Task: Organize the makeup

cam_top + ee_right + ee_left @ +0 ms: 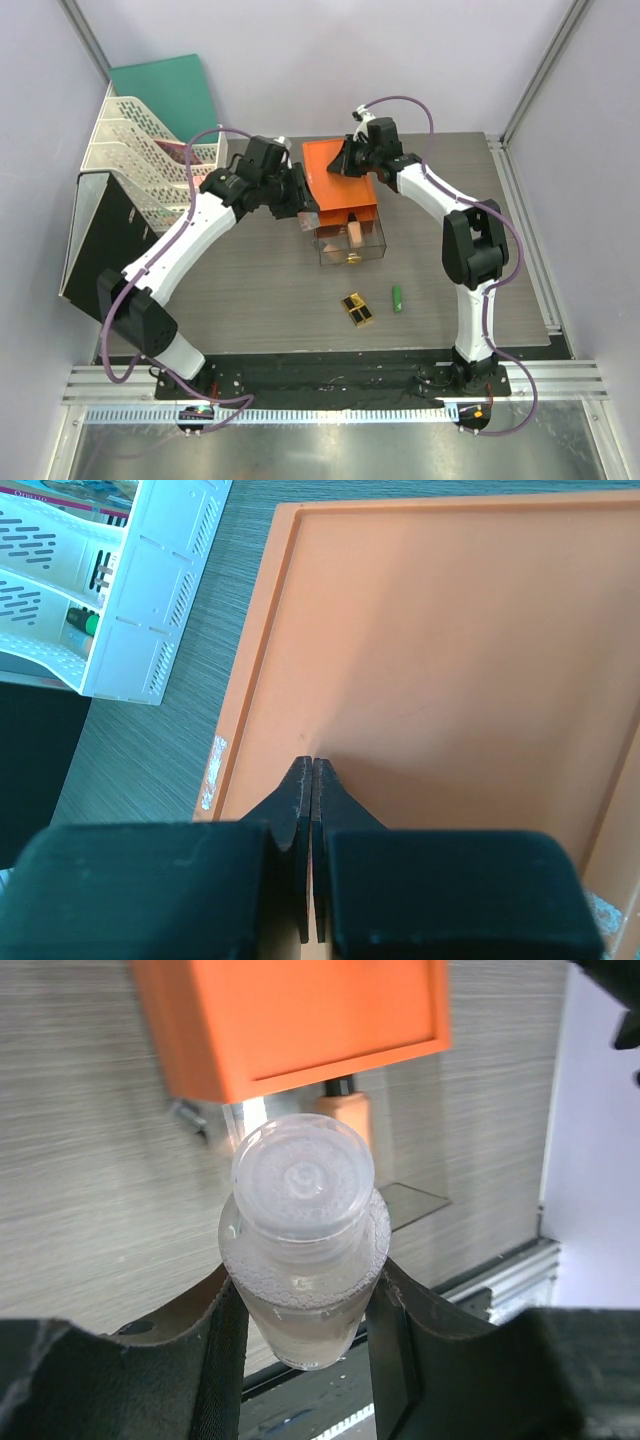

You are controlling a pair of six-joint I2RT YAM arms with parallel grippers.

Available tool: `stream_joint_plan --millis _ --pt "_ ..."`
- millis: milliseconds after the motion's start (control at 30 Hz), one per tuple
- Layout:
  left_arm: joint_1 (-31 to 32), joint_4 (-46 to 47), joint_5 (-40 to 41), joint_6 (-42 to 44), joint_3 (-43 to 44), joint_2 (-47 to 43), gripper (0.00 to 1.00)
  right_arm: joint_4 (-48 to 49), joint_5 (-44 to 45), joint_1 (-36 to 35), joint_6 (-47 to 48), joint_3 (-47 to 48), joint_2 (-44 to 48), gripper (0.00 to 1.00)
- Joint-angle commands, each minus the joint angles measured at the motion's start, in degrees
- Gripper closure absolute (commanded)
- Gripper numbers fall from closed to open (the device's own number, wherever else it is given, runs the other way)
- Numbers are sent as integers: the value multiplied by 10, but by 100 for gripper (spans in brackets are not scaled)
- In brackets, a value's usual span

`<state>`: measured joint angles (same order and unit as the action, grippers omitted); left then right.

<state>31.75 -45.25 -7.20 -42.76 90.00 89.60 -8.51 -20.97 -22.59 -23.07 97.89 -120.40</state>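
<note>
My left gripper [305,213] is shut on a small clear bottle [303,1200], held above the table just left of the orange drawer box [338,180]. In the left wrist view the gripper [303,1305] clamps the bottle's body on both sides. The box's clear drawer [368,252] is pulled out toward me, with a peach bottle [355,232] in it; that bottle also shows in the left wrist view [346,1115]. A black-and-gold lipstick case [357,309] and a small green tube [397,299] lie on the table in front. My right gripper [346,163] is shut, its tips [313,765] resting on the orange box top [450,630].
A white file rack [140,160] stands at the back left, with a green folder [170,85] behind it and a black box [105,240] beside it. The rack also shows in the right wrist view [150,580]. Metal rails run along the near table edge.
</note>
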Motion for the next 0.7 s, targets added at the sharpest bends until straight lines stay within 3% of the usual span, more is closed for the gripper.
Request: stream_joint_plan --millis 0,267,433,667 --pt "1 86 -73 11 7 27 100 -201 36 -11 34 -67 -98 99" --pt "20 87 -118 50 77 120 100 -201 35 -12 36 -68 -99 99" --pt "53 -25 -64 134 181 191 98 -201 35 -12 36 -70 -99 99" --pt "82 -108 -18 246 218 214 94 -201 33 -12 36 -66 -104 99"
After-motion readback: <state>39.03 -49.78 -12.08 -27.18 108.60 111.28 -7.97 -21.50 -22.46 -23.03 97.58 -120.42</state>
